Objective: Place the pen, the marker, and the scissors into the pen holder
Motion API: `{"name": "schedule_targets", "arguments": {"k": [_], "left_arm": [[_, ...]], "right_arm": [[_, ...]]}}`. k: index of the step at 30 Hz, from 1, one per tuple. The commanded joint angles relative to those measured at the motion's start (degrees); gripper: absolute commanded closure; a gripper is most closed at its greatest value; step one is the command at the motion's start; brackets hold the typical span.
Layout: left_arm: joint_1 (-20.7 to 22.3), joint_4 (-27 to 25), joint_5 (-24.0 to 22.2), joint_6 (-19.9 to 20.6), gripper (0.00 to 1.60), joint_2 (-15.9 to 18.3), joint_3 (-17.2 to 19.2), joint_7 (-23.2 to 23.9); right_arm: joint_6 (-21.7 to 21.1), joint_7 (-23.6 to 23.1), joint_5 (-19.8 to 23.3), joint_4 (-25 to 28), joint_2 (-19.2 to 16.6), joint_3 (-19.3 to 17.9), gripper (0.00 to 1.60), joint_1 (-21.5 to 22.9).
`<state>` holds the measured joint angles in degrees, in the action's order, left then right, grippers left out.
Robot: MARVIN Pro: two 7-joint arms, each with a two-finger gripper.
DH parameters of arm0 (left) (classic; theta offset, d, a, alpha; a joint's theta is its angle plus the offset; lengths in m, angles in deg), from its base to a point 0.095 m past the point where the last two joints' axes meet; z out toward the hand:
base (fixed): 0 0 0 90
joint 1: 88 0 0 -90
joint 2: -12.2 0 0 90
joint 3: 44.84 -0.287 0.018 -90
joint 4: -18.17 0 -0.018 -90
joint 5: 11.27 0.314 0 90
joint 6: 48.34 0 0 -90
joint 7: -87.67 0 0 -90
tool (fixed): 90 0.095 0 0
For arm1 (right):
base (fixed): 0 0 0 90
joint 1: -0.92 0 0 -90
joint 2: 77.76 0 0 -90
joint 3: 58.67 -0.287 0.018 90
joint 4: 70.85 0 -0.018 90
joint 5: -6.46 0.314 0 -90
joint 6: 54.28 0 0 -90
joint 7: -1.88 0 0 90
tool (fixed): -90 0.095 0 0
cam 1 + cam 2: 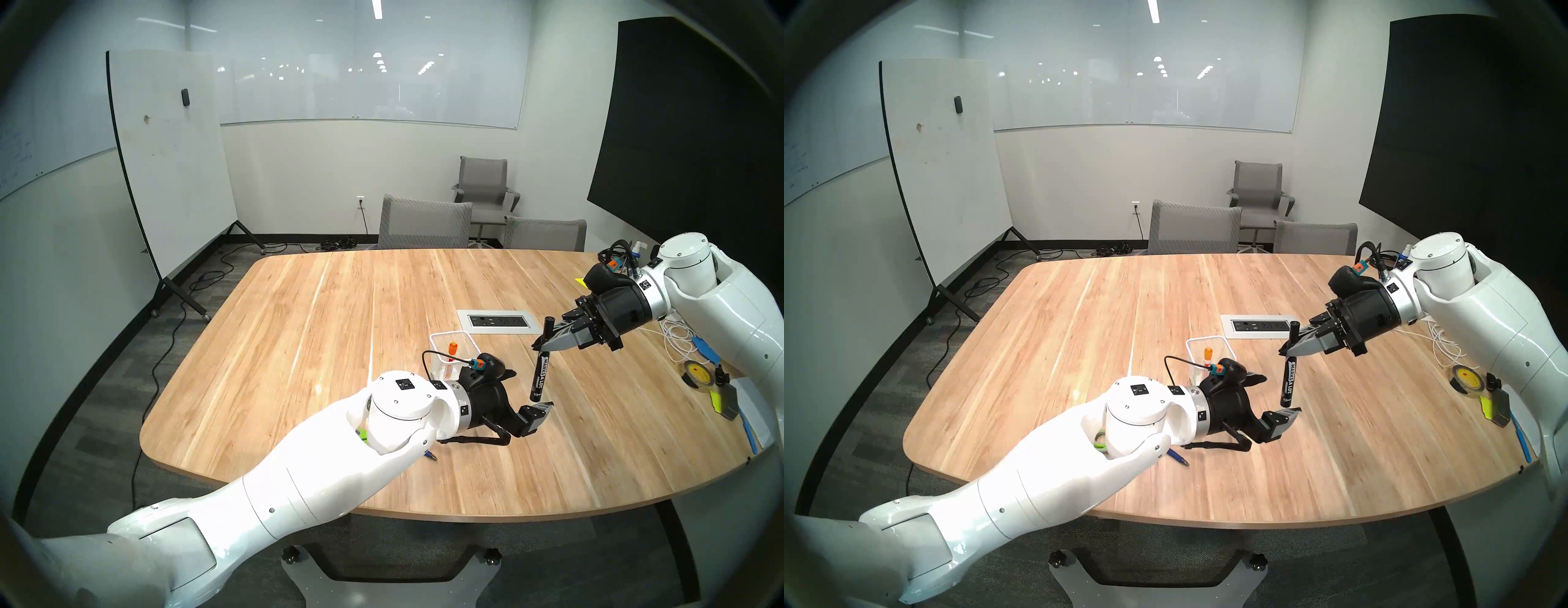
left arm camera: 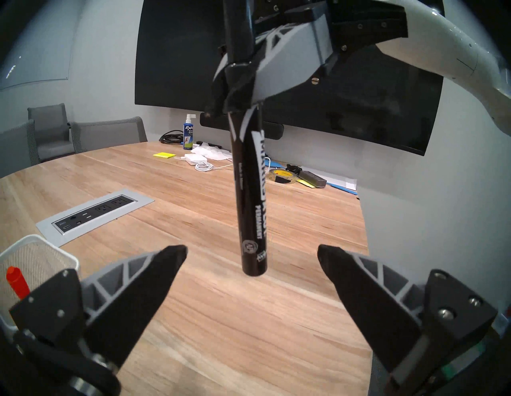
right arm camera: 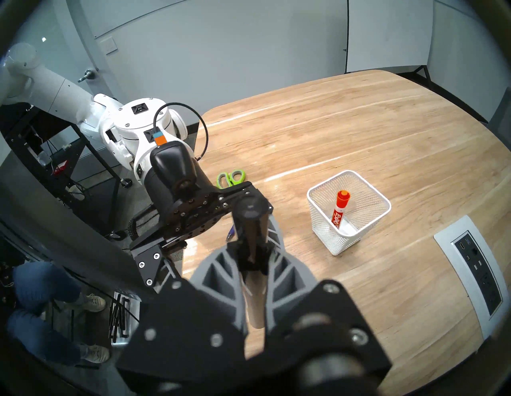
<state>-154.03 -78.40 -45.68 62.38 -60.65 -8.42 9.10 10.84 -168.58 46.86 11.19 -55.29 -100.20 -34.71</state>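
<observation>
My right gripper (image 1: 541, 344) is shut on the upper part of a thick black marker (image 1: 539, 373) and holds it upright above the table. My left gripper (image 1: 524, 392) is open, and the marker's lower end (image 2: 250, 199) hangs between its fingertips (image 2: 171, 257) without touching them. The white mesh pen holder (image 1: 441, 339) stands just behind my left wrist with an orange marker (image 3: 340, 207) in it. The green-handled scissors (image 3: 231, 178) lie under my left forearm. The slim blue pen (image 1: 1176, 457) lies beside them, mostly hidden.
A power outlet panel (image 1: 498, 321) is set in the table behind the holder. A tape roll (image 1: 695, 373), white cables (image 1: 679, 339), sticky notes and an eraser lie at the right edge. Grey chairs (image 1: 424, 225) stand at the far side.
</observation>
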Motion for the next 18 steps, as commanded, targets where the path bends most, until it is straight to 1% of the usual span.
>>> {"name": "schedule_targets", "arguments": {"k": [1, 7, 15, 16, 17, 18], "left_arm": [[-3.59, -6.58, -0.23, -0.93, 0.00, 4.00, 1.46, -1.84], [-6.45, -11.37, -0.11, -0.95, 0.00, 7.78, 2.66, -4.16], [-10.80, -17.64, 0.44, 0.13, 0.00, 13.05, 3.94, -9.21], [-11.10, -17.55, 0.41, -0.22, 0.00, 13.34, 4.04, -9.34], [-12.02, -19.18, 0.34, 0.15, 0.00, 14.33, 4.34, -10.36], [-12.49, -19.63, 0.35, 0.05, 0.00, 14.86, 4.49, -10.79]], "right_arm": [[0.09, -2.39, 0.32, 0.09, 0.22, -0.49, 1.60, 1.48], [-0.06, -1.88, 0.53, 0.04, 0.25, -0.65, 1.60, 1.50], [-0.72, -0.56, 1.28, 0.57, 0.84, -0.82, 1.60, 1.14], [-0.85, -0.27, 1.31, 0.67, 0.98, -0.80, 1.60, 1.09], [-1.01, -0.04, 1.36, 0.77, 1.10, -0.80, 1.60, 1.06], [-1.25, 0.31, 1.49, 0.93, 1.23, -0.86, 1.60, 1.03]]}}
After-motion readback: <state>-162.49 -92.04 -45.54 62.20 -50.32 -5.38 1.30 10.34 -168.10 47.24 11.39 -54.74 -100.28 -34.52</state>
